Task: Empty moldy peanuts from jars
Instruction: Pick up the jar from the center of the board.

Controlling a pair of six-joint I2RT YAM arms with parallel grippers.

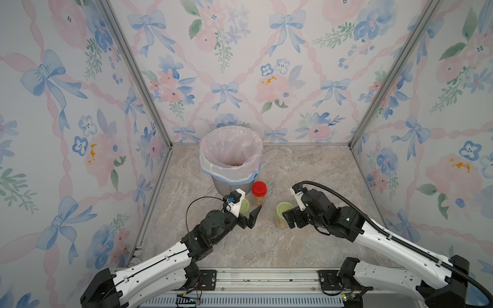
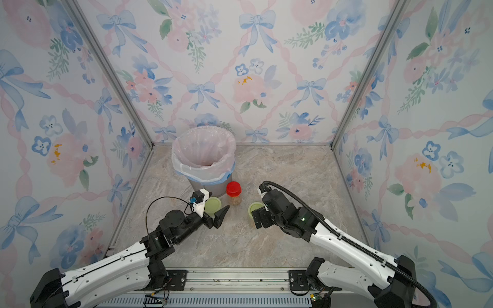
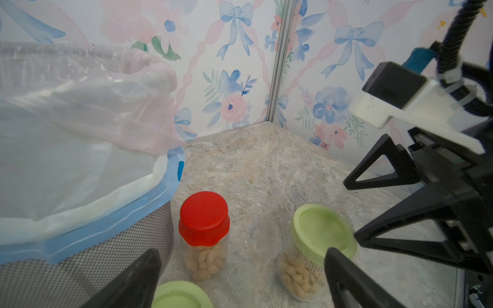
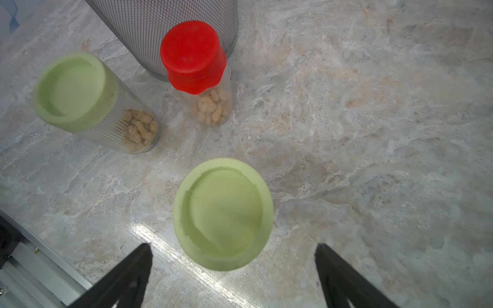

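Three clear jars stand upright with lids on, in front of the bin, each part-filled with moldy peanuts (image 4: 138,128). The red-lidded jar (image 1: 259,193) stands by the bin's base. My left gripper (image 3: 241,252) is open, and the left green-lidded jar (image 3: 181,294) sits low between its fingers, nearer to one; in a top view the wrist camera mount partly hides this jar (image 1: 245,206). My right gripper (image 4: 233,248) is open at the right green-lidded jar (image 4: 222,213), whose lid reaches in between the fingertips with a gap on each side.
The grey mesh bin (image 1: 213,170), lined with a clear bag, stands at the back centre with a few peanuts in it. Patterned walls close the back and both sides. A metal rail (image 1: 266,278) runs along the front edge.
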